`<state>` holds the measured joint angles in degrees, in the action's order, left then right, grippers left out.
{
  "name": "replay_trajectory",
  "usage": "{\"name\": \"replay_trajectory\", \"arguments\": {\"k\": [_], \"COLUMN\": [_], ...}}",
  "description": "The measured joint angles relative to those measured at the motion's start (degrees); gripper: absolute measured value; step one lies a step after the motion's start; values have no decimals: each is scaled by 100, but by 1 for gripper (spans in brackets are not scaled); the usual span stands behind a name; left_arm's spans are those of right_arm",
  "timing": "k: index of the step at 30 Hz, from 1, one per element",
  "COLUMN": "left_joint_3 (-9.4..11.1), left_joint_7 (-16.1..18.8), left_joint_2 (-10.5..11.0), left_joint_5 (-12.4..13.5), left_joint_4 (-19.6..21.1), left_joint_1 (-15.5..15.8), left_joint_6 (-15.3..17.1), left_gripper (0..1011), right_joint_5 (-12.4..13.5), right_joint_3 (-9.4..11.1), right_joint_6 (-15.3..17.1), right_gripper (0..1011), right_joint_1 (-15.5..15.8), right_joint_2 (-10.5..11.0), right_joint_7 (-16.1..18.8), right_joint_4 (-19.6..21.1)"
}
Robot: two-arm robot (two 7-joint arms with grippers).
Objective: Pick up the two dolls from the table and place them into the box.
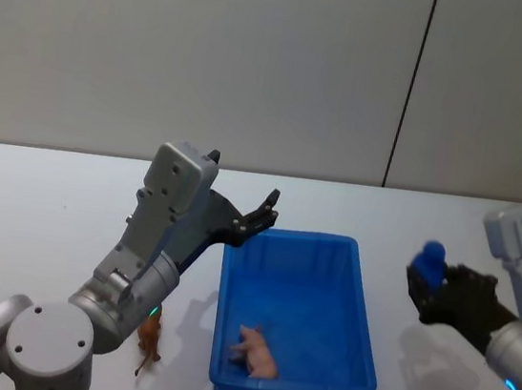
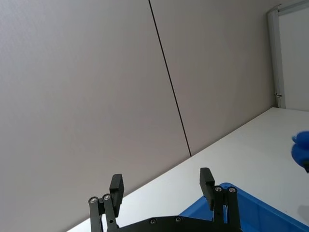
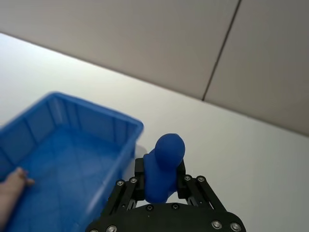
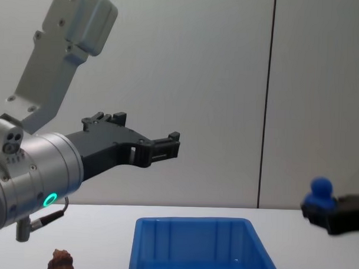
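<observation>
The left tool (image 2: 161,180) hangs high above the far left corner of the blue plastic bin (image 1: 296,235). Its two fingers are spread wide and nothing sits between them. That reads as a tool clear of the bin and ready for a fresh grasp.

The pinkish doll (image 1: 256,353) lies on its side on the bin floor, toward the near left, so that one looks delivered. The reddish-brown doll (image 1: 150,334) stands on the white worktop (image 1: 47,215), just outside the bin's near left corner and close under the left arm. It is not yet in the bin. The left arm is the nearer one, so the pick probably falls to it. The tool would have to pull back toward the near side and come down. The doll stands a little clear of the bin wall, which leaves some room for a finger on that side.

The right tool (image 3: 161,174) is out on the right, well apart from the bin's right wall and lifted off the worktop. Its fingers are closed on the lower body of a small blue figure (image 3: 166,154), whose round head stands up free above them. Gripped low like that, it sits steady for a carry, and it would need to travel left past the rim before any release
</observation>
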<state>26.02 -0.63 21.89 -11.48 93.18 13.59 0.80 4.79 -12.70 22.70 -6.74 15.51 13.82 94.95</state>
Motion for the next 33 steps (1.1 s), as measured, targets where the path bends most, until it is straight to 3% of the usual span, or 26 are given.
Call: {"name": "replay_trajectory", "arguments": {"k": [12,24,32,33], "left_joint_3": [0,0,0,0], "left_joint_7": [0,0,0,0], "left_joint_2": [0,0,0,0], "left_joint_5": [0,0,0,0], "left_joint_4": [0,0,0,0], "left_joint_1": [0,0,0,0], "left_joint_6": [0,0,0,0], "left_gripper": [1001,1001,1001,1001], "right_joint_5": [-111,-197,-302,-323], "right_joint_3": [-171,-326,-423,-438], "right_joint_6": [-47,450,853,910], "right_gripper": [286,267,270,309], "right_joint_1": [-234,-363,-479,-500], "right_joint_2": [-165,-287,-387,-404], "right_joint_7": [535,847,969,985], "right_joint_4": [252,122,-203,-263]}}
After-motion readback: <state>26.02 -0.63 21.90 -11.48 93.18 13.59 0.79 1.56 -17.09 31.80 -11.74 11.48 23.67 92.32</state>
